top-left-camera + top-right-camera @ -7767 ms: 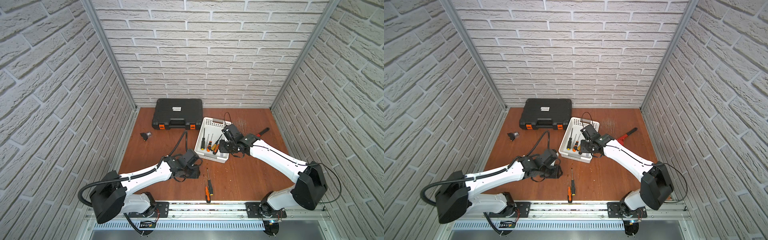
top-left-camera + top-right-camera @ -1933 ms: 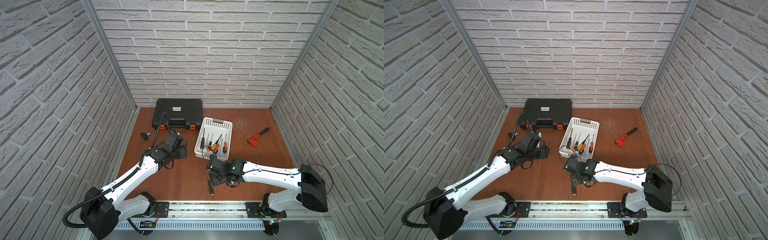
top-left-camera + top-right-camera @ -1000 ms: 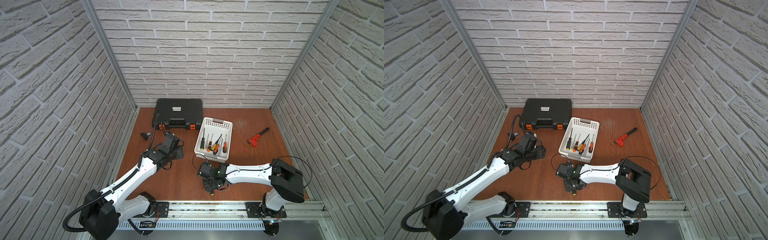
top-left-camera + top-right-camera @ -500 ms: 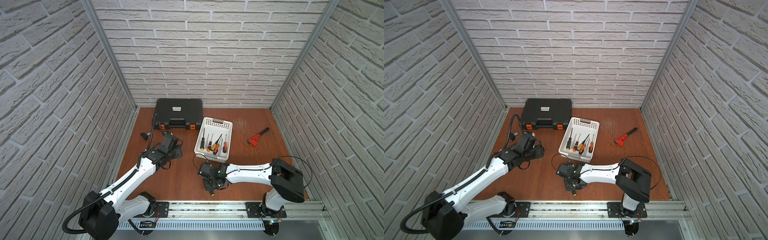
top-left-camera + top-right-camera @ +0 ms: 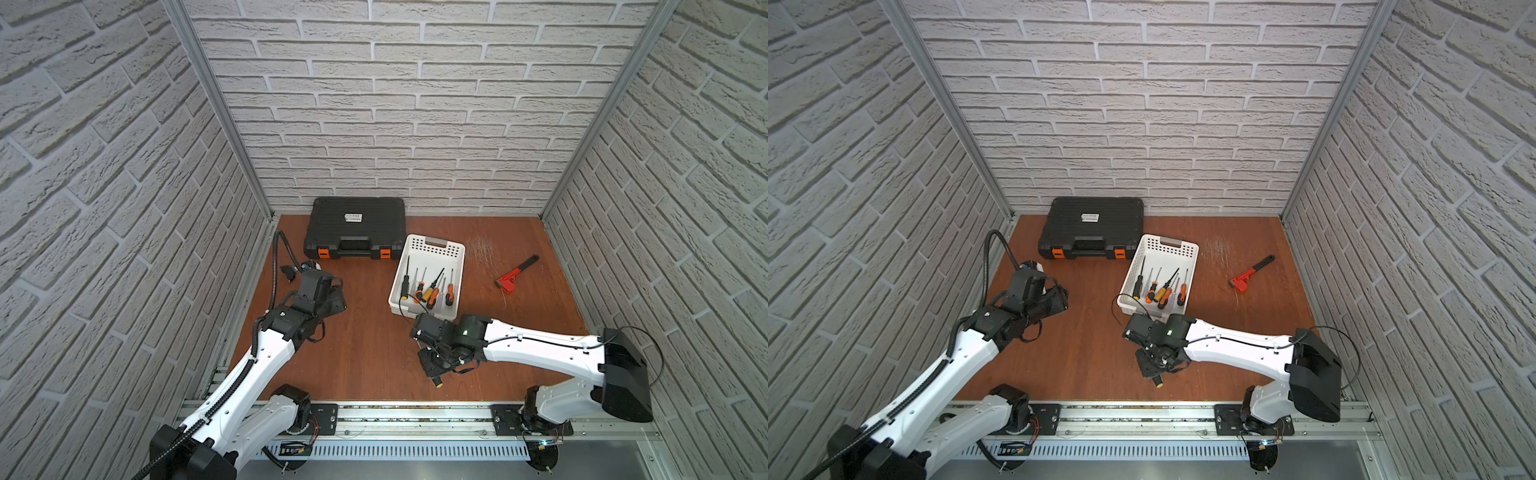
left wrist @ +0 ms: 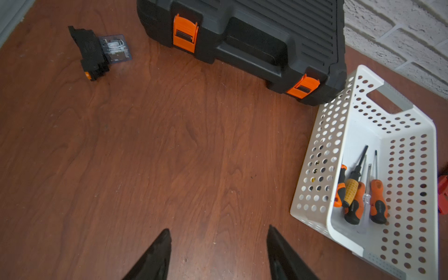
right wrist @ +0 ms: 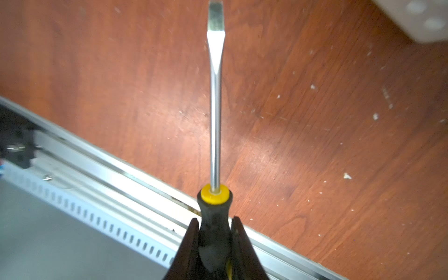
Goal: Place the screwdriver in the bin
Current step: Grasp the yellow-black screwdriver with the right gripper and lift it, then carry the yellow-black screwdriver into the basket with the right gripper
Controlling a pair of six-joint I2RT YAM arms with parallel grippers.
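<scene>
Both top views show the right gripper near the front edge of the brown wooden table, clamped on the black-handled, yellow-collared flat-blade screwdriver. It is just in front of the white perforated plastic bin, which holds several other screwdrivers. The left gripper hangs toward the left edge. Left wrist view: its fingers stand apart, holding nothing. Right wrist view: both jaws pinch the screwdriver's handle, blade out over the table.

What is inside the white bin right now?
Several screwdrivers, handles bunched toward its near end; the far end of the bin is bare. They overlap, so whatever lies beneath them is hidden.
</scene>
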